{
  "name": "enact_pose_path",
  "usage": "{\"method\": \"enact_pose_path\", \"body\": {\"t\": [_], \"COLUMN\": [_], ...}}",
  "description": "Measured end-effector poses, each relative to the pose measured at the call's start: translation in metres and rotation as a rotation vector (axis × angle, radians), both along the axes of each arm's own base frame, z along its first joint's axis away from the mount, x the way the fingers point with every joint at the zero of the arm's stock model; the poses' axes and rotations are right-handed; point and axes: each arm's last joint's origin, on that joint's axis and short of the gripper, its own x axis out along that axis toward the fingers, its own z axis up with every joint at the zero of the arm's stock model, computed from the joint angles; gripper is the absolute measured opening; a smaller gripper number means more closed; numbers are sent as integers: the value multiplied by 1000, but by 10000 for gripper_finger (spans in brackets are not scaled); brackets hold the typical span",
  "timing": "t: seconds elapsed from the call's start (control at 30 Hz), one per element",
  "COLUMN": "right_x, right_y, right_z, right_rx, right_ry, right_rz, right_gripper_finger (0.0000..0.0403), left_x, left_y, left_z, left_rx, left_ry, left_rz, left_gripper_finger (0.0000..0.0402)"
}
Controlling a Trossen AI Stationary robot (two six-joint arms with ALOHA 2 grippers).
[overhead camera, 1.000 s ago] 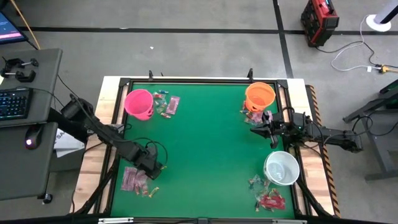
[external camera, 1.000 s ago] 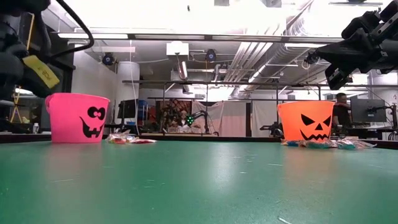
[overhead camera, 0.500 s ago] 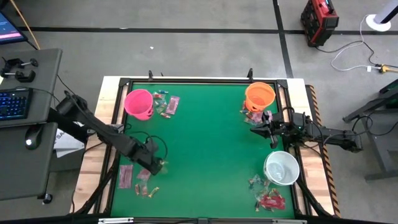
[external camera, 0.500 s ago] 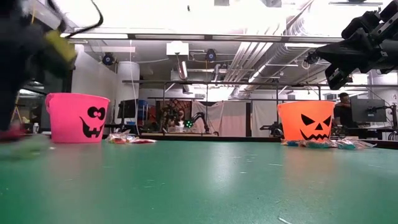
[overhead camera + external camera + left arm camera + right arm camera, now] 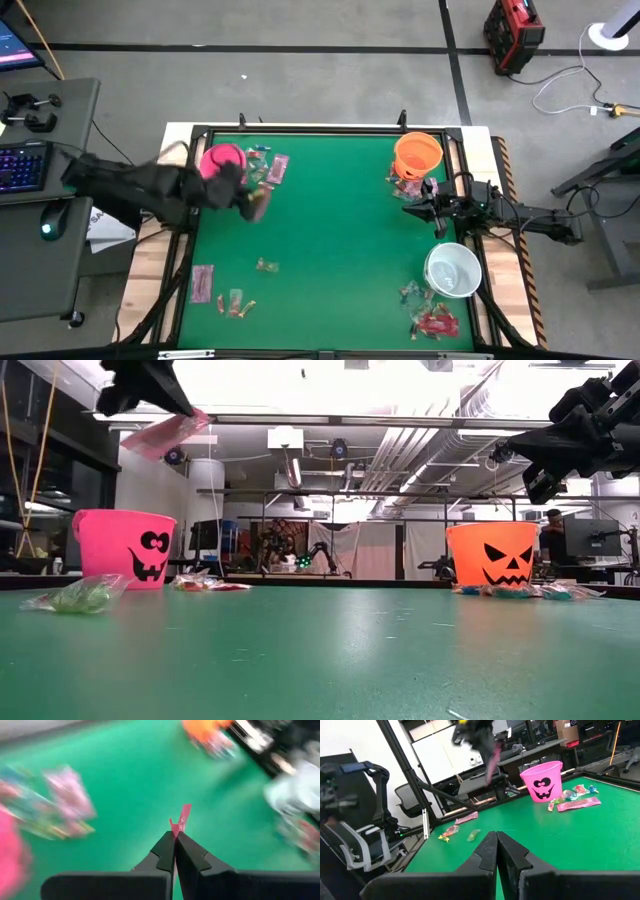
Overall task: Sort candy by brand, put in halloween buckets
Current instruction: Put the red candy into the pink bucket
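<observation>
My left gripper [image 5: 250, 200] hangs high beside the bright pink bucket [image 5: 222, 165], shut on a flat pink candy wrapper [image 5: 165, 433]. My right gripper [image 5: 408, 210] is shut on nothing and hovers just near of the orange bucket [image 5: 417, 153]. The white bucket [image 5: 452, 270] stands at the near right. Loose candy [image 5: 430, 320] lies by the pink bucket [image 5: 270, 168], at the near left [image 5: 203, 283], with a greenish piece [image 5: 266, 265] apart from it, by the orange bucket [image 5: 405, 185] and near the white bucket. My left gripper pinches one end of the pink wrapper [image 5: 175, 826] between its two fingertips. The rest of the wrapper [image 5: 184, 815] sticks out past the tips. The candy is lifted clear of the table and, in the low view, slants below the gripper [image 5: 175, 405].
A raised black frame [image 5: 300, 130] runs around the green table. The middle of the mat [image 5: 330, 230] is bare between the candy piles. A desk with a keyboard [image 5: 22, 165] stands beyond the table's left edge.
My left gripper has shut on a pink wrapper at the near-left pile, risen, and swung fast toward the far edge, up to the pink bucket. The wrapper is now lifted clear. A greenish candy has been left lying alone where the gripper was.
</observation>
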Motion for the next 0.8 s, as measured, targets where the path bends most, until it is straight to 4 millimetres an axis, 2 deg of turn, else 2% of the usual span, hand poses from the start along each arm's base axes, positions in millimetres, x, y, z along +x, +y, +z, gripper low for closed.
{"method": "enact_pose_path", "body": {"t": [0.13, 0.2, 0.37, 0.57, 0.8], "right_x": [0, 0, 0, 0, 0], "right_y": [0, 0, 0, 0, 0], "right_z": [0, 0, 0, 0, 0], "right_rx": [0, 0, 0, 0, 0], "right_ry": [0, 0, 0, 0, 0], "right_rz": [0, 1, 0, 0, 1], "right_gripper_finger": [0, 0, 0, 0, 0], "left_x": [-14, -23, -38, -35, -36], "left_y": [28, 39, 58, 71, 79], "left_z": [22, 23, 3, -29, -33], "left_rx": [165, 233, 252, 175, 214], "left_ry": [120, 210, 422, 467, 487], "left_rz": [124, 196, 331, 342, 365], "left_gripper_finger": [0, 0, 0, 8, 60]}}
